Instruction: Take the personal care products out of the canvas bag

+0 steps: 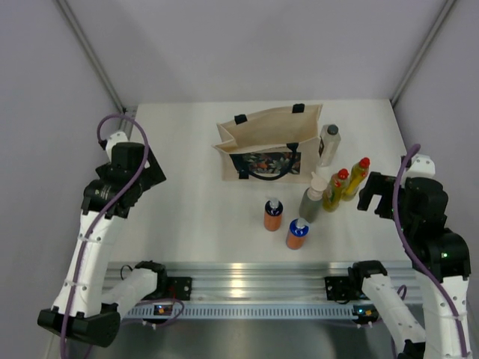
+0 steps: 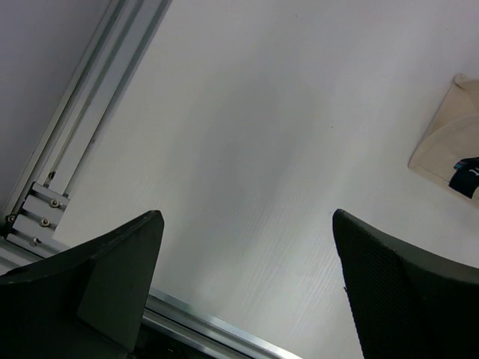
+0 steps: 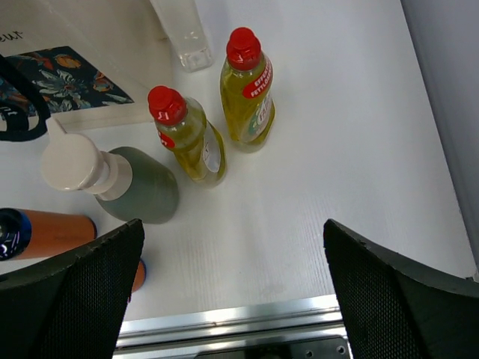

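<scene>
Standing upright at the far middle of the bench, the canvas bag turns its floral panel toward the arms in the top view. All six bottles stand outside it. The pale dark-capped bottle is just beside the bag's right end. The near yellow bottle and the far yellow bottle stand in front of that. The grey-green bottle is next to them, and the two orange bottles are nearest the arms. The left fingers hang spread and empty, well apart from the bag. The right fingers are near the yellow pair.

From the left wrist, the left fingers gape over bare bench. A beige corner with a black strap at the right edge is probably the canvas bag.

From the right wrist, the right fingers are released, grasping nothing. Beyond them stand both red-capped yellow bottles and the grey-green bottle with its beige cap. One orange bottle shows at the left edge.
</scene>
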